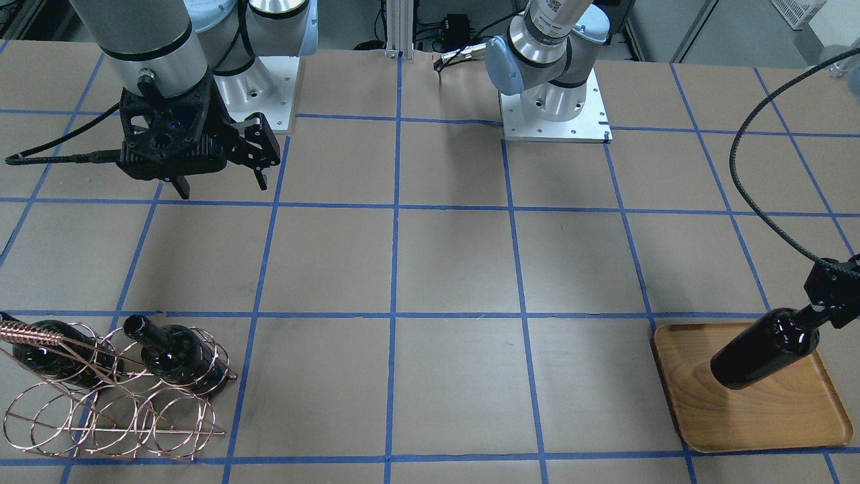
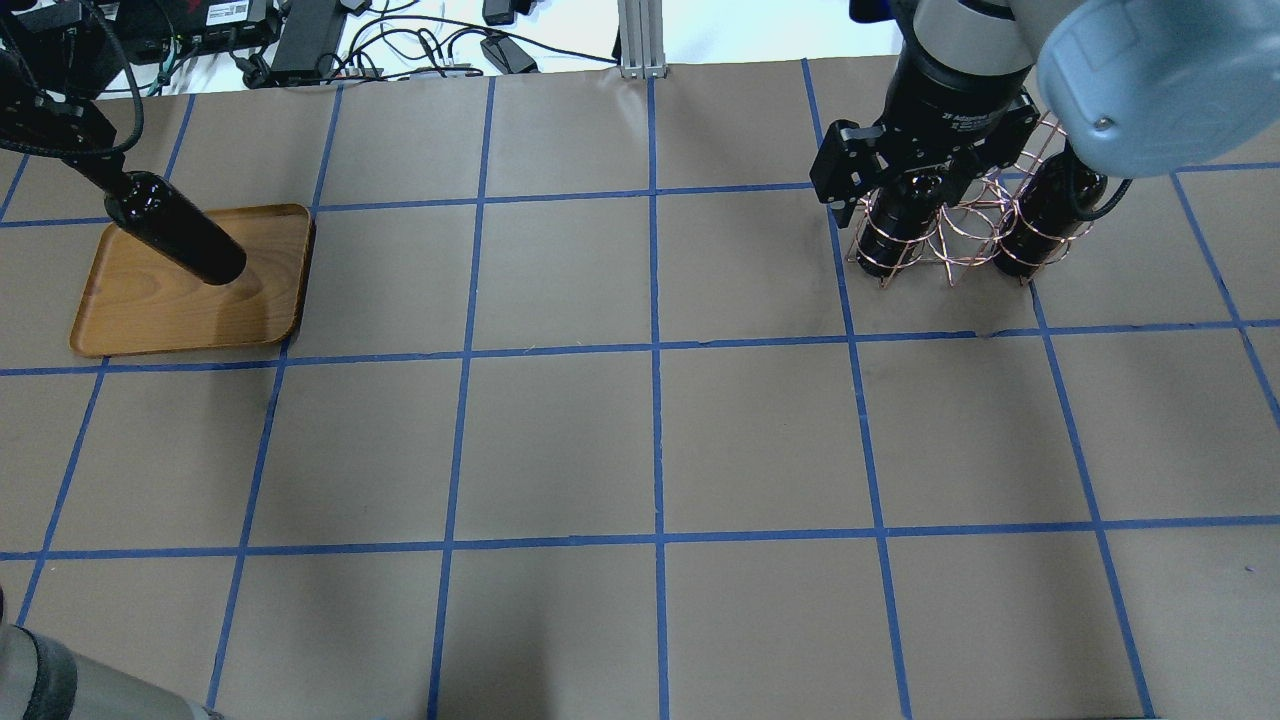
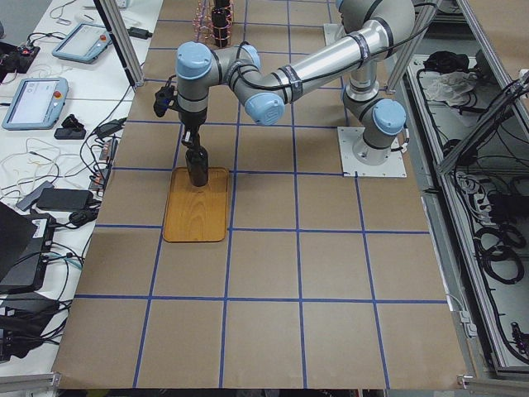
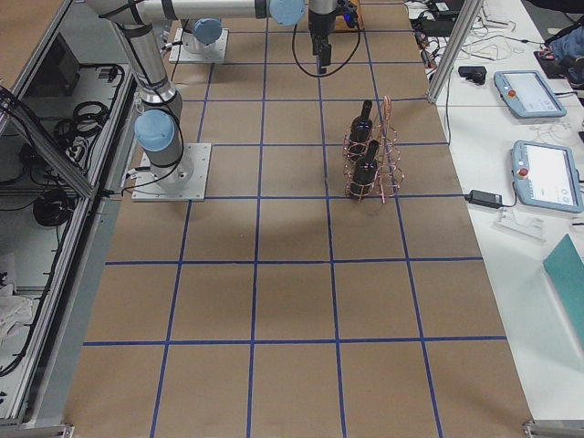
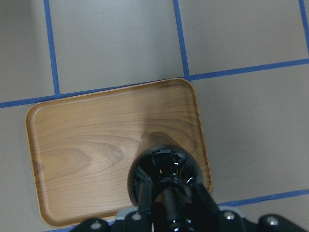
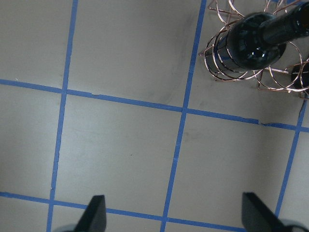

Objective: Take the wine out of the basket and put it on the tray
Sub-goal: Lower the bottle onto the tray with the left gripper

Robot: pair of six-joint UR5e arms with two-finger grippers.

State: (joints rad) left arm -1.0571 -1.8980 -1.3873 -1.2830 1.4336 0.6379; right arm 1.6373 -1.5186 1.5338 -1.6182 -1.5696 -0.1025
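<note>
While left pincer (image 1: pixel 821 310) pinches neck of wine (image 1: pixel 762 353) over tray (image 1: pixel 739 420), right pincer (image 1: pixel 220 183) spread, apart from basket (image 1: pixel 114 420)

Dark wine (image 1: pixel 762 353) hangs neck-up over wooden tray (image 1: pixel 759 420); 2 other bottles (image 1: pixel 176 357) sit in copper basket (image 1: pixel 111 403).

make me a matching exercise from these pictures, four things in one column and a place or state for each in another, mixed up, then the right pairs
Things:
1. left gripper
2. right gripper
3. basket
4. tray

States:
a. open and empty
b. has two bottles in its loops
c. shut on the held bottle
d. lies beneath the held bottle

Pairs: 1-c, 2-a, 3-b, 4-d
</note>
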